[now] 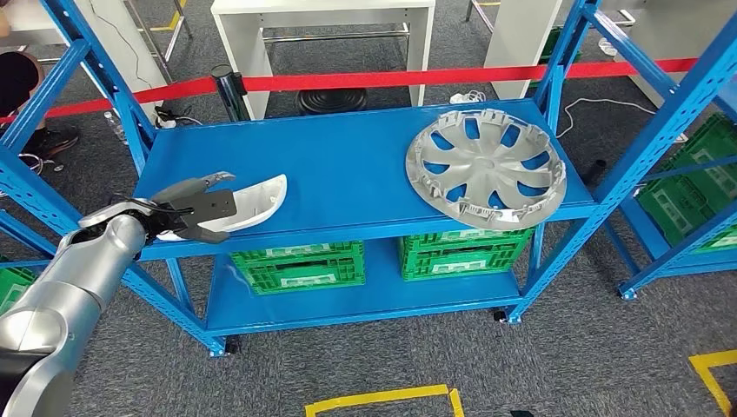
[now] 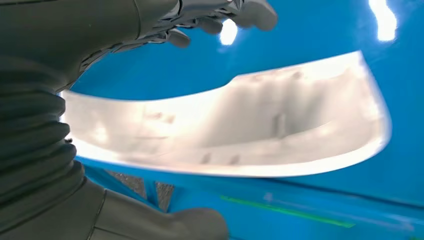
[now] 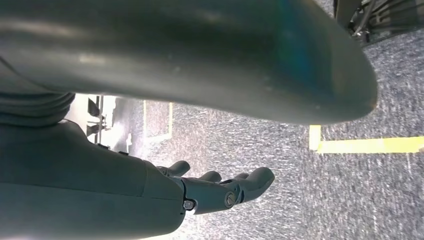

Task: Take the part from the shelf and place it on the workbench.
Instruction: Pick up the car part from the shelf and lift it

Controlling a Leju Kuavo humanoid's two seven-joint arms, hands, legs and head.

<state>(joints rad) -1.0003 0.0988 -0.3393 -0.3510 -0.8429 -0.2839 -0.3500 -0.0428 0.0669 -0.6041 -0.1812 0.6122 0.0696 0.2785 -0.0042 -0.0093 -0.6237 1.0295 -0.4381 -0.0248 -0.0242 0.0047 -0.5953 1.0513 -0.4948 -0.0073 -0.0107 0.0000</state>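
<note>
Left robot hand point(image 1: 193, 211) reaches over the front left of the blue shelf point(image 1: 348, 165), its fingers spread above the white part point(image 1: 252, 201) and its thumb below the part's near end. The left wrist view shows the white part point(image 2: 240, 130) lying between the dark fingers point(image 2: 250, 12) and the thick thumb point(image 2: 190, 222), with blue shelf visible between fingers and part; whether the robot hand has closed on it cannot be told. The white part is a curved, shell-like piece resting on the top shelf close to the front edge. Right robot hand point(image 3: 220, 190) hangs over grey carpet, fingers loosely apart, holding nothing. Well to the right on the same shelf lies a silver hubcap point(image 1: 485, 168). Green crates point(image 1: 300, 265) stand on the lower shelf. Behind the shelf a red barrier tape point(image 1: 417, 78) stretches across.
</note>
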